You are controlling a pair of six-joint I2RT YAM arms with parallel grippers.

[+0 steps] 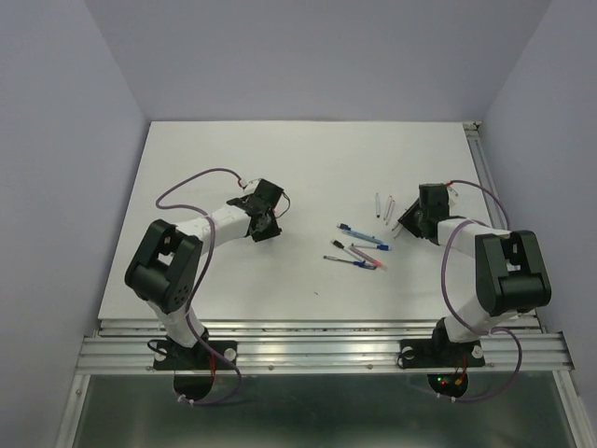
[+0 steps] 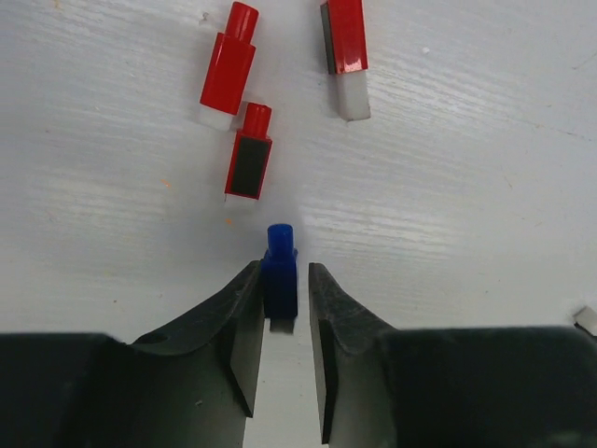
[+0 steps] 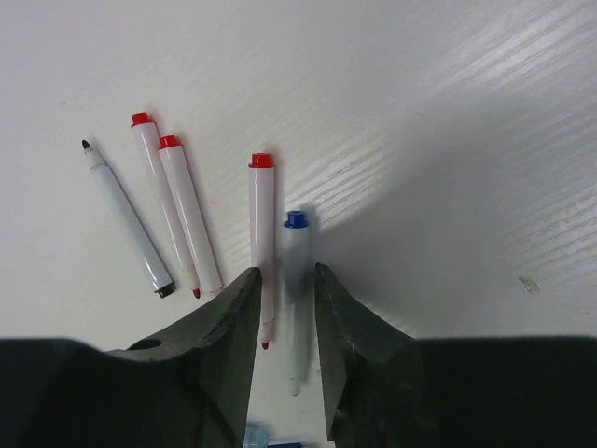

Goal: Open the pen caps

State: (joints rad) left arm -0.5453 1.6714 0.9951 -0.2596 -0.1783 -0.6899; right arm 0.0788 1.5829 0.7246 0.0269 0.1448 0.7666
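White tabletop (image 1: 308, 168), walled on three sides in pale lavender. Left pincer (image 1: 264, 219) out over the middle-left, right pincer (image 1: 413, 221) over the right side, well apart. Between them, nearer the right one, a loose scatter of pens (image 1: 359, 252). Two further pens (image 1: 377, 203) just beside the right pincer.

Seen from the left wrist: left pincer (image 2: 284, 278) low over the surface, jaws only narrowly apart and straddling a blue cap (image 2: 279, 245). One finger (image 2: 244, 313) against the cap's side, with perhaps a sliver of gap on the other side. Cannot tell whether truly clamped or merely flanked. Just beyond the blue cap, a tilted red cap (image 2: 250, 159) with a dark face. Beside that, a second red cap (image 2: 228, 67). Off to the right, a third red cap (image 2: 345, 35) with a white stub at its near end, cut by the top edge.

Seen from the right wrist: right pincer (image 3: 283, 275) slightly parted, gripping nothing. Lengthwise in the gap, a blue-ended pen (image 3: 297, 271) in shadow, thinner than the opening. Just left of it and nearly parallel, a red-ended pen (image 3: 262, 224), lower part behind a fingertip, red nib bare. Farther left, a pair of red-ended pens (image 3: 177, 210) side by side. Beyond those, a grey pen (image 3: 126, 219) with a bare black nib at its far end.
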